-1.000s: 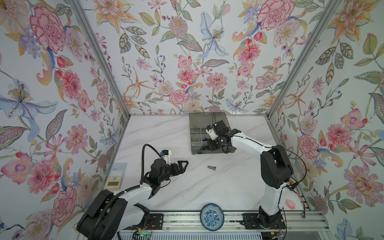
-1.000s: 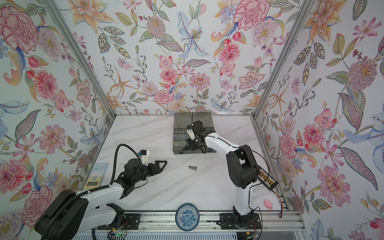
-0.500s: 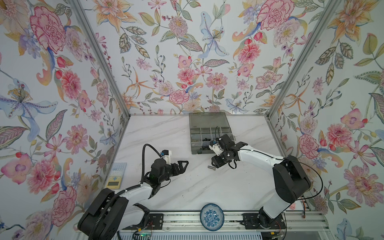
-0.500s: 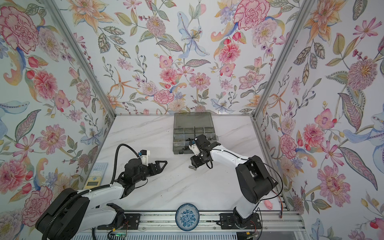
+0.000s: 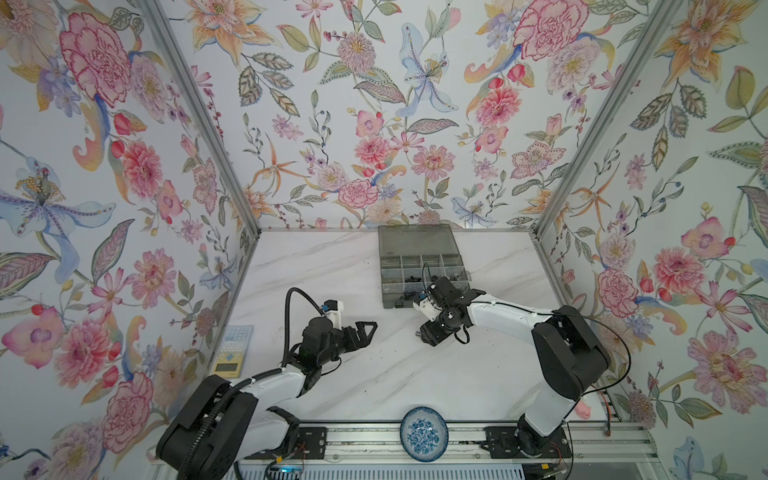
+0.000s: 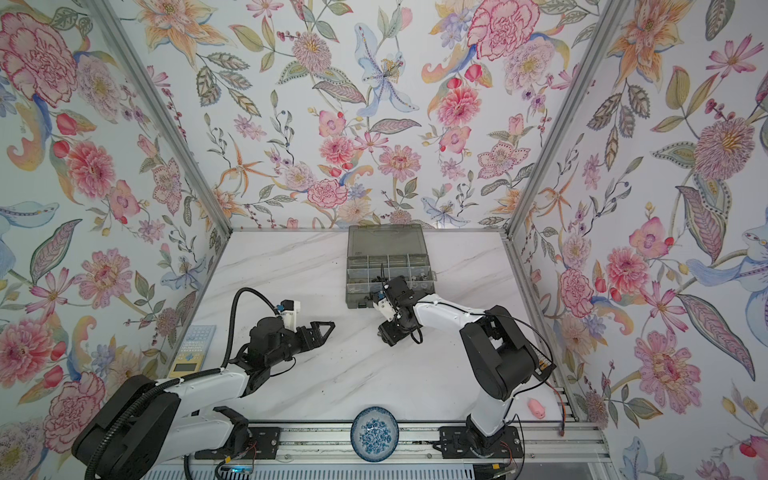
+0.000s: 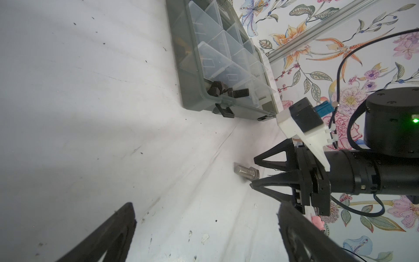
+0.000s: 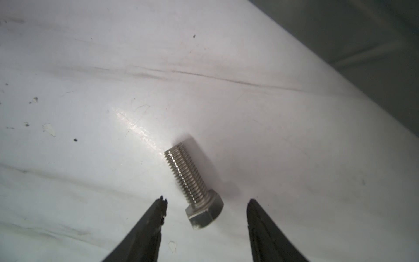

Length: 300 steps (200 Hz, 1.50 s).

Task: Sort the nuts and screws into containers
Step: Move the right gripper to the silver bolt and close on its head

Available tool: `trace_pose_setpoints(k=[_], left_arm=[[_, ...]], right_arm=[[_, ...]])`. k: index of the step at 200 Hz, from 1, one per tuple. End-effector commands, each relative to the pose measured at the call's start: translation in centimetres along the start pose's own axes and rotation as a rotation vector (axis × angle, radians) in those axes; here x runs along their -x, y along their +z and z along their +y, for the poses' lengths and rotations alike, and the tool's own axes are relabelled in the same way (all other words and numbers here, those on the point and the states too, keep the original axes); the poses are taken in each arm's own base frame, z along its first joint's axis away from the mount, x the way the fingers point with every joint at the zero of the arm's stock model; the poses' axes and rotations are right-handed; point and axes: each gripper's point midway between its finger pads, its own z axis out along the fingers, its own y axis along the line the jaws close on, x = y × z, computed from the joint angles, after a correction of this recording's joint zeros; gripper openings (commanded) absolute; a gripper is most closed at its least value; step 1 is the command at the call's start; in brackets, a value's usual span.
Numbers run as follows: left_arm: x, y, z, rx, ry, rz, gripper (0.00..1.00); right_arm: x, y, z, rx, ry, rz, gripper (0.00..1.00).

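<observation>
Silver screw (image 8: 192, 186) lying flat on the white marble counter (image 5: 332, 266), seen from the right wrist. Its hex head sits between the parted tips of the right gripper (image 8: 206, 200) and its threaded shank points away, ahead of the tips and slanted to their closing line. Neither fingertip (image 8: 162, 204) touches the screw, so nothing is held; the left-wrist view shows the same gripper (image 7: 253, 172) low over the counter with the head of the screw (image 7: 246, 173) just at its mouth. The step in hand is judged to be the pick. To do it well, turn the wrist until the closing line crosses the screw squarely, advance slightly so the pads meet the shank just past the head, and keep the tips grazing the counter. A round threaded body is likely to roll or squirt out if pinched off-centre or from too high. Close slowly and lift straight. The organiser box (image 5: 422, 266) stands close behind this gripper; a corner compartment (image 7: 226, 88) already holding black screws (image 7: 68, 90) looks the fitting destination. The left gripper (image 5: 368, 330) is spread wide, empty, well apart to the side.
</observation>
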Motion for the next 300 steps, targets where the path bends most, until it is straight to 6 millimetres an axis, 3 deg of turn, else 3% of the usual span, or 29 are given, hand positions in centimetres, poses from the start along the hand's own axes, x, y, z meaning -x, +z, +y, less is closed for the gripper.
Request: trace_pose_setpoints(k=[1,185,228,274,300], left_arm=[[0.6,0.1,-0.3,-0.016,-0.004,-0.010,0.99],[0.4,-0.3,0.0,-0.005,-0.003,-0.015,0.99],[0.4,-0.3,-0.1,-0.007,-0.002,-0.015,0.99],[0.4,-0.4,0.0,-0.005,-0.003,-0.015,0.99],[0.4,-0.3,0.0,-0.005,0.000,-0.016,0.99]], right_arm=[[-0.9,0.9,1.5,0.024,-0.048,0.039,0.60],[-2.3,2.4,1.8,0.010,-0.046,0.097,0.45],[-2.5,2.7,1.9,0.014,-0.042,0.106,0.34],[-2.2,2.2,2.1,0.024,-0.042,0.090,0.11],[-1.7,1.5,2.3,0.037,-0.041,0.064,0.04]])
